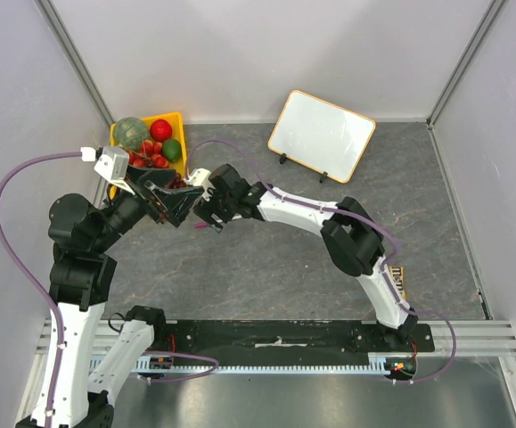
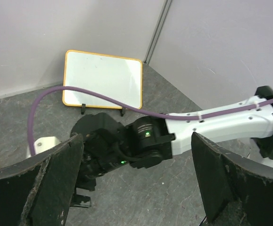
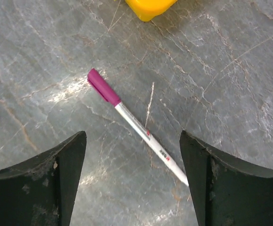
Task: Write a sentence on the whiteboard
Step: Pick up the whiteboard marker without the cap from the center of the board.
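The whiteboard [image 1: 322,134] leans propped at the back of the table, orange-framed, and it shows again in the left wrist view as the whiteboard [image 2: 103,80]. Its face is blank; the sentence is not in view. A white marker with a magenta cap [image 3: 141,132] lies flat on the grey tabletop. My right gripper [image 3: 132,157] hovers open over the marker, whose tail end slips behind the right finger [image 3: 207,179]. From above, the right gripper [image 1: 206,218] is nose to nose with my left gripper [image 1: 173,201]. The left gripper [image 2: 136,188] is open and holds nothing.
A yellow bin [image 1: 176,119] holding a green melon [image 1: 133,132] and red and green fruit stands at the back left, just behind both grippers; its corner [image 3: 148,7] shows beyond the marker. Purple cables loop off both arms. Grey walls close three sides.
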Controlling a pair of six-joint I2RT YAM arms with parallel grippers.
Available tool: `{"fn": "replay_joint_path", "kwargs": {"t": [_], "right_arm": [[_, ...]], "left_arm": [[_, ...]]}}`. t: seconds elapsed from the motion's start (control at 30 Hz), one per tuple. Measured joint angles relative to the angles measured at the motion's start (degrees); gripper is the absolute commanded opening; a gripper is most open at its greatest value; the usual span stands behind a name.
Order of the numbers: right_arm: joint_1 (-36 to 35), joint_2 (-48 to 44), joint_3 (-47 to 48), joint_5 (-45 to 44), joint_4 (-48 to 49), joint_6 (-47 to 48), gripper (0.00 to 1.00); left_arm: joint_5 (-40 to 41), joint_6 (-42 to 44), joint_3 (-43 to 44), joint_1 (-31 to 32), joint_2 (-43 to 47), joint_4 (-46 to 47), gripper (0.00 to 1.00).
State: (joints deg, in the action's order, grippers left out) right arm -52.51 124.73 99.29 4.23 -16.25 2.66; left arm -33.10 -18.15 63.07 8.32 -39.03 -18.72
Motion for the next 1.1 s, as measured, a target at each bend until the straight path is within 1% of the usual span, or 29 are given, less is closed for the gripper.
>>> {"fn": "replay_joint_path", "kwargs": {"t": [0.2,0.33,0.4,0.5,0.57,0.63,0.67,0.7,0.83,1.0,1.1], "right_arm": [[0.0,8.04,8.72,-0.13,-4.46,1.03,0.76],[0.0,10.67,10.03,-0.13,-6.38,1.42,0.67],[0.02,11.1,10.05,0.09,-6.99,1.53,0.61],[0.0,11.1,10.08,-0.2,-7.19,2.14,0.47],[-0.07,11.1,10.05,-0.55,-7.3,2.58,0.39],[-0.15,11.13,10.16,-0.94,-7.58,2.93,0.21],[-0.15,11.37,10.78,-1.29,-8.44,3.15,0.06],[-0.22,11.76,11.5,-1.31,-9.11,3.37,0.0],[-0.31,13.81,15.39,-2.19,-11.1,2.91,0.0],[0.26,13.75,15.17,-1.53,-10.78,0.28,0.0],[1.4,12.35,12.63,0.61,-9.25,-2.25,0.0]], "left_arm": [[-0.15,0.0,0.0,0.0,-0.33,0.44,1.0],[-0.15,0.0,0.0,0.0,-0.44,0.44,1.0],[-0.15,0.0,0.0,0.0,-0.44,0.44,1.0],[-0.15,0.0,0.0,0.0,-0.46,0.46,1.0],[-0.13,0.0,0.0,0.0,-0.48,0.46,0.99],[-0.15,0.0,0.0,0.0,-0.5,0.46,0.93],[-0.15,0.0,0.0,0.0,-0.52,0.48,0.92],[-0.17,0.0,0.0,0.0,-0.57,0.46,0.92],[-0.17,0.0,0.0,0.0,-0.63,0.48,0.92],[-0.26,-0.02,0.0,0.0,-0.63,0.46,0.92],[-0.28,0.0,0.0,0.0,-0.63,0.44,0.92]]}}
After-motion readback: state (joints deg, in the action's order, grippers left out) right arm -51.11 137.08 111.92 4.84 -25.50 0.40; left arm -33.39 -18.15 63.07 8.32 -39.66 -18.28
